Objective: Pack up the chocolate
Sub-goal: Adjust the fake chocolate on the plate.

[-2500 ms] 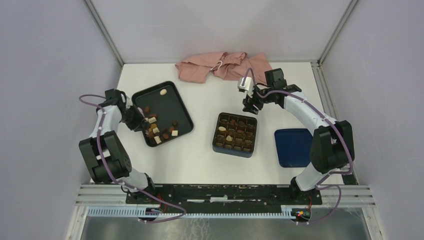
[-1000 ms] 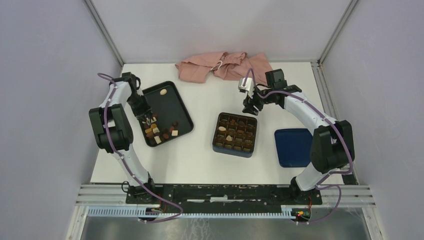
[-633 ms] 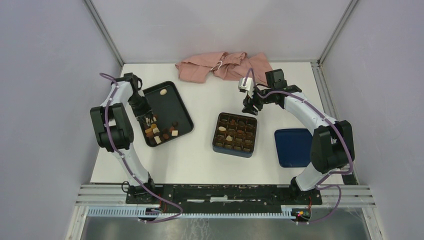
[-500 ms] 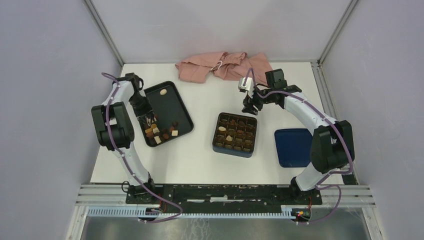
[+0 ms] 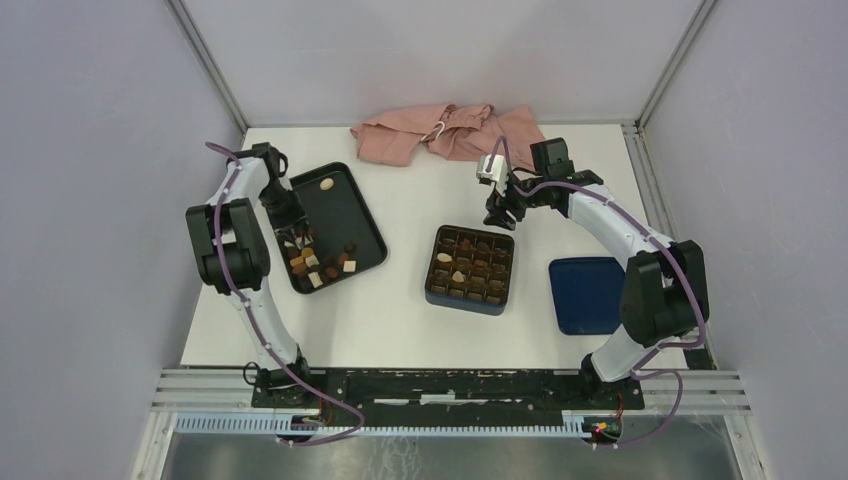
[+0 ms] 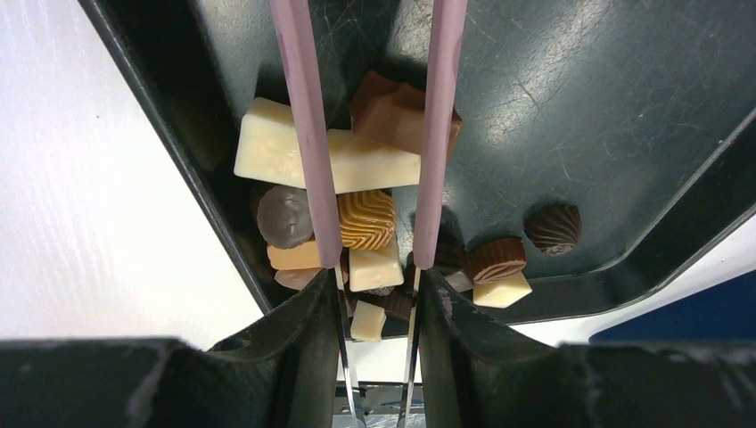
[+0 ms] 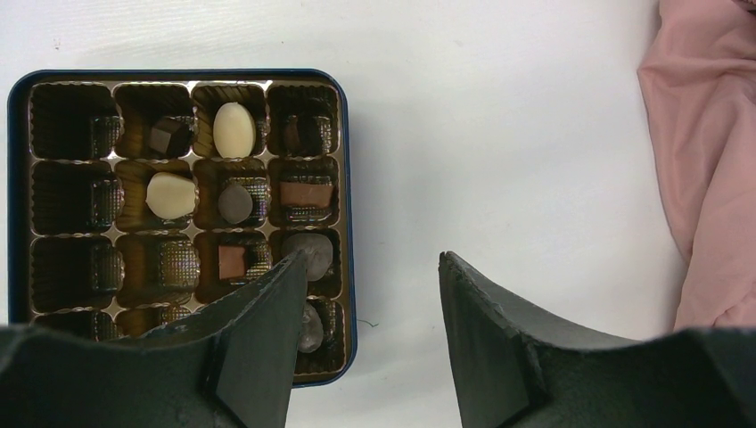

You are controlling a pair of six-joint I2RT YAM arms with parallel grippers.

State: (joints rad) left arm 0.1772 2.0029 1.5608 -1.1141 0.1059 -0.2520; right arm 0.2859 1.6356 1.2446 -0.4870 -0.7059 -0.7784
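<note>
Nearest the arm bases, on the white tabletop (image 5: 400, 320), a blue lid (image 5: 585, 295) lies flat at the right. To its left stands the open blue box (image 5: 470, 305). Some of its cells hold chocolate and many are empty, so packing looks well short of done.

Farther left is the black tray (image 5: 340, 200), with the loose chocolate (image 5: 315, 265) heaped in its near-left corner. Over the last couple of seconds the left arm has come down and swung its left end effector (image 5: 292, 238) over that heap. This suggests the next pick is about to begin.

The right end effector (image 5: 500, 213) has not moved. It hovers beyond the box's far edge. A pink cloth (image 5: 440, 130) lies farthest back.

The left wrist view shows what the top view cannot. The left end effector's two thin purple prongs stand slightly apart, straddling a ridged caramel piece (image 6: 365, 218) without clamping it. The right wrist view shows its jaws wide apart and empty.
</note>
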